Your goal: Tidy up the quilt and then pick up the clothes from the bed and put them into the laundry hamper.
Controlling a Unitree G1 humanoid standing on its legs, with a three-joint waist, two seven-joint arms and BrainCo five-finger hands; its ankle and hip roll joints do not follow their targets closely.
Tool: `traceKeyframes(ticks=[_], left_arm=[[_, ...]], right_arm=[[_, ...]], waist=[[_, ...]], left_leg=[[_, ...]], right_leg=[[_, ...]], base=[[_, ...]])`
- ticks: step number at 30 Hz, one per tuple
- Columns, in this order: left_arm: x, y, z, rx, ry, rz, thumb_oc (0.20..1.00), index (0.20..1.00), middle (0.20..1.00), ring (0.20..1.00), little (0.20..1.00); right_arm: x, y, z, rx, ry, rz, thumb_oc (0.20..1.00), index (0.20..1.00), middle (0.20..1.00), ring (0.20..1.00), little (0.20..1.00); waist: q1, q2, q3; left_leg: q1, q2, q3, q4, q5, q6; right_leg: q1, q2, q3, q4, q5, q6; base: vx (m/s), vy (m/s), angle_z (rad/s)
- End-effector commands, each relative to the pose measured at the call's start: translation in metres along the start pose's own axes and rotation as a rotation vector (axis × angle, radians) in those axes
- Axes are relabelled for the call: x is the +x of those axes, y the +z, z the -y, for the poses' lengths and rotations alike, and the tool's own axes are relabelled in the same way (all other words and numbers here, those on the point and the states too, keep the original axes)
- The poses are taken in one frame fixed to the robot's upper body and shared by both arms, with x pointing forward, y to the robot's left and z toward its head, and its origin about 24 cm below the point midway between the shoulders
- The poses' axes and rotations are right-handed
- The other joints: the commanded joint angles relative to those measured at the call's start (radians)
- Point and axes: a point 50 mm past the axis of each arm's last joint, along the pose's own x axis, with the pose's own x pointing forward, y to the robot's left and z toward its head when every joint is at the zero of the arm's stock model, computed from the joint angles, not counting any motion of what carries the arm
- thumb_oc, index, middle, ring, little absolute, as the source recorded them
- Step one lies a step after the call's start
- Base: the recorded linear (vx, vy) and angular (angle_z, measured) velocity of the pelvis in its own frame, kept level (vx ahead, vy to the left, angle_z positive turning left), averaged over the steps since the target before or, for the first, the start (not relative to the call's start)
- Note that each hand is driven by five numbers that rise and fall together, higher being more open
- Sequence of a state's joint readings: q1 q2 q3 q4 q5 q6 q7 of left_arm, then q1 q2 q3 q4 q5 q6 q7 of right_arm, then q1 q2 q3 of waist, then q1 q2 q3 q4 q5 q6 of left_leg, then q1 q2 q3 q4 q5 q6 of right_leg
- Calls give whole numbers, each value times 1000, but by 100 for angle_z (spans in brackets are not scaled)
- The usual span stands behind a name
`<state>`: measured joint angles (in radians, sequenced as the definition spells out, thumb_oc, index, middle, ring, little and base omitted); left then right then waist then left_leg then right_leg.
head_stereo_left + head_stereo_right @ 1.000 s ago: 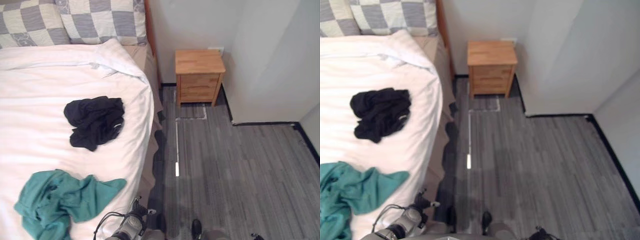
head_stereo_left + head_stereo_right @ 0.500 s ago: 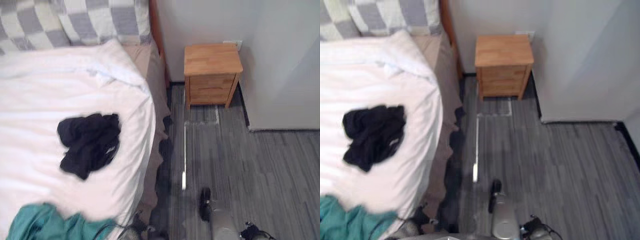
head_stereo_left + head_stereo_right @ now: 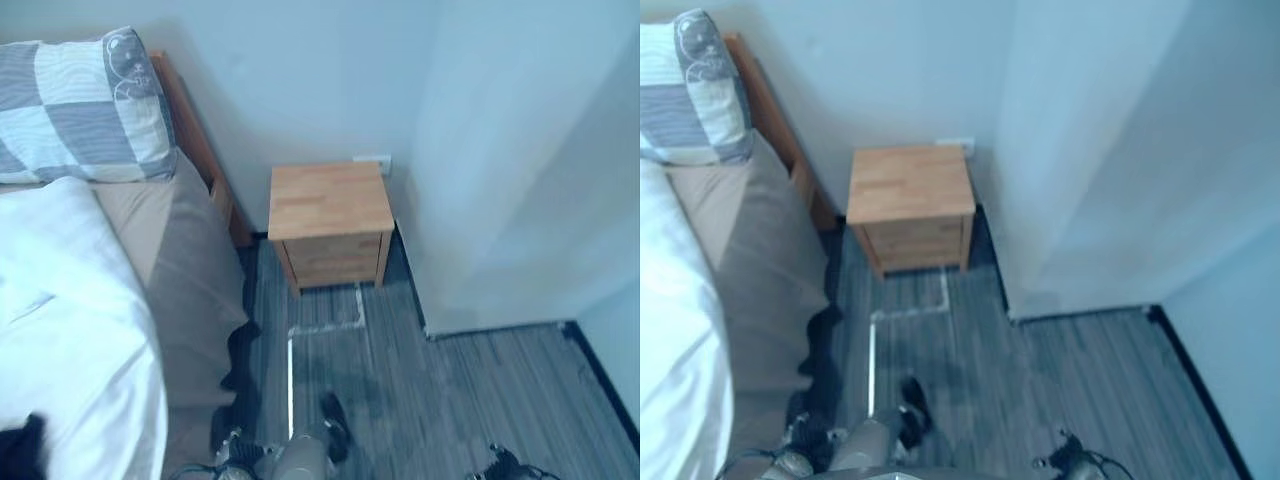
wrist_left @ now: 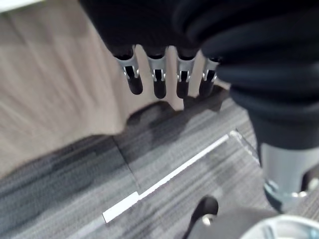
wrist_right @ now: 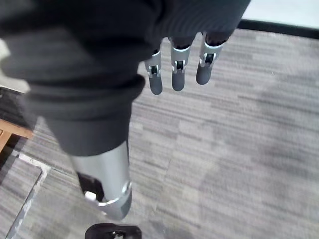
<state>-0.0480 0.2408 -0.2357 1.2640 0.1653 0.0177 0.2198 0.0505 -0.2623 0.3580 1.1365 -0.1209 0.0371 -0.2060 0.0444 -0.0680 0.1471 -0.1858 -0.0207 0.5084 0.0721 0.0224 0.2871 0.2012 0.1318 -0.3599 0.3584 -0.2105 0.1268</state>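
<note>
The white quilt covers the bed at the left edge of the eye views, with its top corner folded back near the checked pillow. A sliver of the black garment lies on the quilt at the lower left corner. My left hand hangs beside the bed's beige side, fingers straight and holding nothing. My right hand hangs over the grey floor, fingers straight and empty too.
A small wooden nightstand stands against the wall between the bed's headboard and a jutting wall corner. White tape lines mark the grey plank floor in front of it.
The camera has swung to the right and up: the bed has slid to the left edge, the green garment has left the picture and the nightstand now sits mid-frame.
</note>
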Motion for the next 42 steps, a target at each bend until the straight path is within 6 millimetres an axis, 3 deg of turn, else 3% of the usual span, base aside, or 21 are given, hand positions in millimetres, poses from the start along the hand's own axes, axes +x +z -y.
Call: traceKeyframes(ticks=[1, 2, 5, 6, 7, 8, 9, 13, 15, 17, 18, 20, 23, 26, 29, 31, 34, 36, 39, 40, 42], left_arm=[[4, 10, -23, -93, 85, 2, 1000, 1000, 1000, 1000, 1000], [5, 11, -23, -93, 85, 2, 1000, 1000, 1000, 1000, 1000], [4, 5, -25, -81, 98, -10, 1000, 1000, 1000, 1000, 1000], [5, 5, -27, -60, 99, -14, 1000, 1000, 1000, 1000, 1000], [5, 5, -27, -60, 99, -14, 1000, 1000, 1000, 1000, 1000], [5, 4, -29, -45, 95, -21, 1000, 1000, 1000, 1000, 1000], [5, -3, -30, -52, 102, -45, 1000, 1000, 1000, 1000, 1000], [2, -21, -24, -103, 87, -100, 1000, 1000, 1000, 1000, 1000], [0, -26, -20, -109, 77, -120, 1000, 1000, 1000, 1000, 1000], [-3, -37, -14, -103, 65, -157, 1000, 1000, 1000, 1000, 1000], [-3, -37, -14, -103, 64, -157, 1000, 1000, 1000, 1000, 1000], [-5, -43, -10, -104, 49, -177, 1000, 1000, 1000, 1000, 1000], [-8, -52, -1, -88, 16, -205, 1000, 1000, 1000, 1000, 1000], [-10, -60, -1, -78, 18, -231, 1000, 1000, 1000, 1000, 1000], [-14, -72, 0, -57, 7, -259, 1000, 1000, 1000, 1000, 1000], [-10, -69, -13, -19, 25, -249, 1000, 1000, 1000, 1000, 1000], [-4, -57, -33, -23, 82, -208, 1000, 1000, 1000, 1000, 1000], [3, -33, -54, -70, 138, -136, 1000, 1000, 1000, 1000, 1000], [6, -16, -60, -67, 143, -85, 1000, 1000, 1000, 1000, 1000], [6, -17, -63, -9, 151, -91, 1000, 1000, 1000, 1000, 1000], [5, -20, -59, -22, 122, -74, 1000, 1000, 1000, 1000, 1000]], right_arm=[[3, 78, 61, 63, -178, 288, 1000, 1000, 1000, 1000, 1000], [3, 79, 61, 62, -179, 288, 1000, 1000, 1000, 1000, 1000], [-6, 94, 85, 48, -248, 392, 1000, 1000, 1000, 1000, 1000], [-11, 95, 103, 24, -296, 422, 1000, 1000, 1000, 1000, 1000], [-11, 95, 103, 24, -296, 422, 1000, 1000, 1000, 1000, 1000], [-14, 89, 112, 16, -318, 423, 1000, 1000, 1000, 1000, 1000], [-17, 91, 119, -4, -339, 443, 1000, 1000, 1000, 1000, 1000], [-36, 105, 144, -75, -378, 566, 1000, 1000, 1000, 1000, 1000], [-45, 111, 158, -106, -422, 604, 1000, 1000, 1000, 1000, 1000], [-59, 125, 173, -127, -477, 681, 1000, 1000, 1000, 1000, 1000], [-59, 125, 174, -128, -477, 680, 1000, 1000, 1000, 1000, 1000], [-67, 131, 183, -159, -510, 709, 1000, 1000, 1000, 1000, 1000], [-83, 145, 204, -183, -593, 767, 1000, 1000, 1000, 1000, 1000], [-96, 162, 222, -199, -673, 817, 1000, 1000, 1000, 1000, 1000], [-111, 177, 231, -252, -715, 878, 1000, 1000, 1000, 1000, 1000], [-126, 199, 244, -287, -806, 921, 1000, 1000, 1000, 1000, 1000], [-136, 217, 247, -282, -839, 982, 1000, 1000, 1000, 1000, 1000], [-151, 228, 259, -299, -897, 1014, 1000, 1000, 1000, 1000, 1000], [-158, 228, 273, -309, -958, 995, 1000, 1000, 1000, 1000, 1000], [-145, 214, 281, -350, -998, 874, 1000, 1000, 1000, 1000, 1000], [-159, 223, 285, -362, -1010, 930, 1000, 1000, 1000, 1000, 1000]], waist=[[24, 29, 108], [23, 31, 107], [-7, 10, 104], [-39, -11, 104], [-40, -11, 103], [-60, -28, 99], [-59, -32, 97], [-44, -43, 99], [-41, -43, 117], [-47, -32, 123], [-47, -30, 123], [-42, -9, 108], [-26, 29, 84], [-3, 38, 70], [15, 45, 51], [11, 14, 78], [-2, 9, 113], [-16, 4, 141], [-55, 1, 136], [-65, 5, 134], [-62, -9, 122]], left_leg=[[115, 114, -190, -70, 24, -293], [112, 116, -192, -70, 26, -293], [169, 84, -310, -92, -6, -324], [213, 72, -402, -93, -45, -346], [210, 72, -404, -92, -44, -346], [229, 61, -448, -87, -75, -354], [232, 63, -470, -74, -91, -355], [175, 41, -531, 80, -146, -386], [104, 57, -481, 174, -132, -405], [55, 171, -273, 198, -79, -404], [55, 173, -273, 198, -80, -406], [53, 234, -160, 130, -30, -411], [14, 304, -63, -5, 112, -443], [-22, 386, 3, -55, 184, -461], [-4, 382, -13, -61, 194, -451], [24, 328, -6, -42, 149, -407], [56, 309, -35, -66, 131, -394], [82, 295, -98, -97, 126, -408], [124, 258, -173, -135, 93, -429], [134, 261, -184, -143, 78, -435], [142, 246, -217, -107, 51, -437]], right_leg=[[-302, -284, 160, 272, 241, 117], [-303, -282, 158, 269, 243, 116], [-308, -309, 173, -28, 161, 75], [-331, -288, 318, -256, 179, 80], [-330, -288, 316, -261, 183, 80], [-324, -269, 414, -304, 195, 94], [-328, -265, 434, -310, 222, 117], [-291, -283, 329, -284, 202, 67], [-263, -307, 263, -289, 192, 54], [-219, -333, 161, -311, 173, 57], [-218, -331, 161, -312, 174, 56], [-188, -338, 96, -335, 166, 67], [-124, -352, 9, -363, 151, 91], [-49, -380, -62, -339, 109, 111], [-28, -393, -61, -230, 63, 121], [-132, -495, -8, 74, 176, 127], [-269, -474, 90, 201, 195, 118], [-319, -381, 153, 16, 133, 103], [-356, -363, 220, -284, 196, 111], [-371, -368, 260, -309, 211, 123], [-349, -381, 276, -334, 233, 124]], base=[[449, 34, 107], [471, -64, 111], [540, -265, 208], [579, -307, 219], [597, -300, 297], [267, -161, 230], [347, -221, 255], [230, -264, 151], [51, -115, 143], [48, -37, 126], [40, 18, 83], [105, 52, 66], [259, 164, 87], [369, 187, 69], [361, 155, 50], [309, 174, 28], [120, 25, 70], [246, -151, 101], [344, -208, 131], [390, -255, 183], [270, -219, 147]])
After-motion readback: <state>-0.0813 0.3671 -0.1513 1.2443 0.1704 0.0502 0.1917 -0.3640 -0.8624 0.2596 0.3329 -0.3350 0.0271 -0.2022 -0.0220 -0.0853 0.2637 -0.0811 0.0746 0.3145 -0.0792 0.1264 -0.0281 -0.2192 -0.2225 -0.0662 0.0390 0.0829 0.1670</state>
